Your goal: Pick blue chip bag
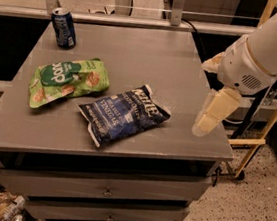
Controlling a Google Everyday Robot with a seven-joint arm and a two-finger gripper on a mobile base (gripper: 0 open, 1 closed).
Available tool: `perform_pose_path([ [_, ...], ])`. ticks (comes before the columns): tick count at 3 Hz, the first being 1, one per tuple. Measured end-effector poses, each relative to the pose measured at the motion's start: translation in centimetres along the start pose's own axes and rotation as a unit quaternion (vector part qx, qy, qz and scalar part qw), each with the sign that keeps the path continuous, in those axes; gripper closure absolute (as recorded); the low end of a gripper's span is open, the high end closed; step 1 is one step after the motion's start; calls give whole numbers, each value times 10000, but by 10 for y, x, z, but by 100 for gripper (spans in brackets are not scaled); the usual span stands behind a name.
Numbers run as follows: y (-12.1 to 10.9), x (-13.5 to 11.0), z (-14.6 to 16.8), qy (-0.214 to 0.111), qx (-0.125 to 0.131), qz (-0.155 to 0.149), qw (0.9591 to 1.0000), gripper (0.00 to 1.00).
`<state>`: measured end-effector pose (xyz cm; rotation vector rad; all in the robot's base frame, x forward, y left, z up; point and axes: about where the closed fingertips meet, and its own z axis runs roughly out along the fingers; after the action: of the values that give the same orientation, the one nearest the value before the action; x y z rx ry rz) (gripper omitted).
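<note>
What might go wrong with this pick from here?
The gripper hangs over the right edge of the table, apart from the blue chip bag. The bag lies flat, so a grasp may slip or push it toward the front edge. The green snack bag lies close beside it and could get nudged.

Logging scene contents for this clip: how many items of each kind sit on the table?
Snack bags: 2 (blue chip bag, green snack bag)
Soda can: 1
Total: 3
The claw hangs above the right edge of the table, touching none of them.
</note>
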<state>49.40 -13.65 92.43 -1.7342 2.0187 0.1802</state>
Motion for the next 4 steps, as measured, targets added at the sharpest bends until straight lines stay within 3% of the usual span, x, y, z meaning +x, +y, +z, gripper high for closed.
perform_pose_path([
  [2,-2,-35,47,-193,-495,-432,9977,0],
  [3,0,-45,72,-242,-693,-504,9960,0],
  [4,2,-43,99,-84,-878,-443,9951,0],
])
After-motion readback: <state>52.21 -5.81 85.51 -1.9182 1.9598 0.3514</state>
